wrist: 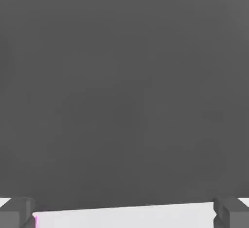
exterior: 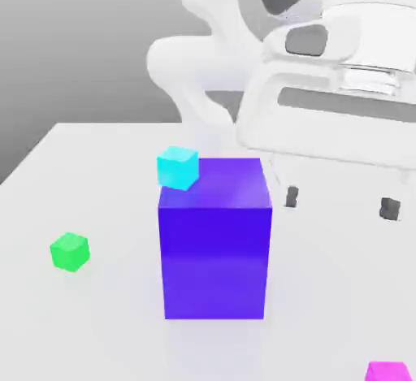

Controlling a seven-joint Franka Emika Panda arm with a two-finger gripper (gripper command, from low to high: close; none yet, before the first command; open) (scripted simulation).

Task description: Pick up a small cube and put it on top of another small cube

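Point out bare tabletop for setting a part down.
Free: the white surface between the green cube and the big blue-purple block; also between that block and the magenta cube. Crowded: the block's top, where the cyan cube sits at one corner.

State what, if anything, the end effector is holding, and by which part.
Nothing is held; the end effector is open, with bare space between its fingertips.

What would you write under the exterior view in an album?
Open gripper raised beside a blue-purple block, with green and magenta cubes apart.
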